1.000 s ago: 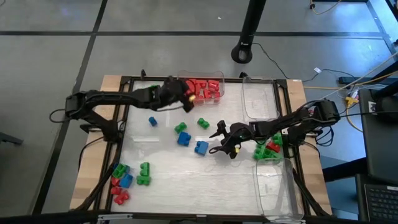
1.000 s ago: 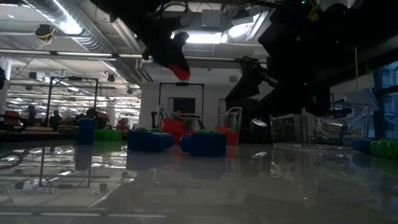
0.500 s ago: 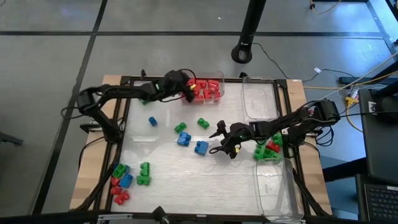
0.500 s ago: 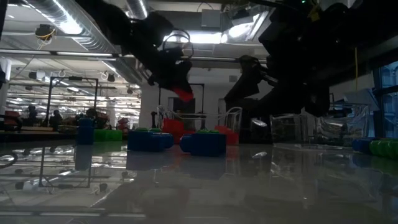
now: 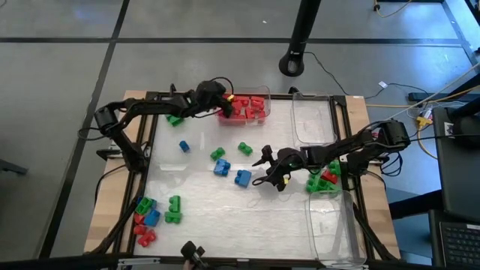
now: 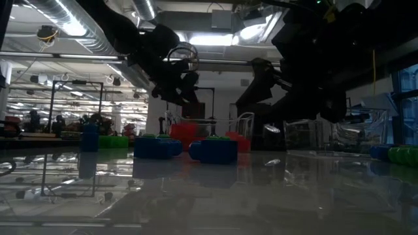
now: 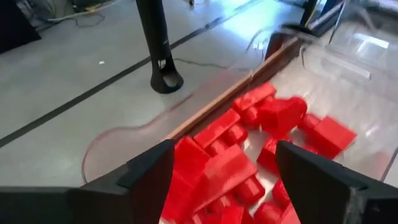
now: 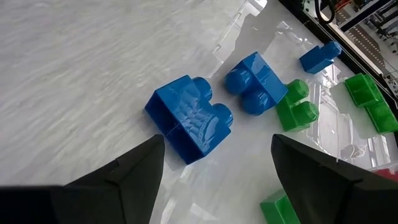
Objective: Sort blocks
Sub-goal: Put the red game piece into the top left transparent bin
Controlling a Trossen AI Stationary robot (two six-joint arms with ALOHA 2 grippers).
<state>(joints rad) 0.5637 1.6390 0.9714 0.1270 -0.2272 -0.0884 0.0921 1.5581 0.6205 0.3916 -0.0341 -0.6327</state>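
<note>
Left gripper: fingers apart and empty, poised over the near-left edge of the clear bin at the table's far side, which holds the red blocks. Right gripper: fingers apart and empty, just beside a blue block at mid-table, a second blue block and a green block just beyond it. Other blocks: a mixed red, green and blue cluster at the near-left corner, and green and red ones on the table at the right.

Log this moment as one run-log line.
left end effector: open over bin of red blocks | right end effector: open, hovering by blue block | held: nothing
</note>
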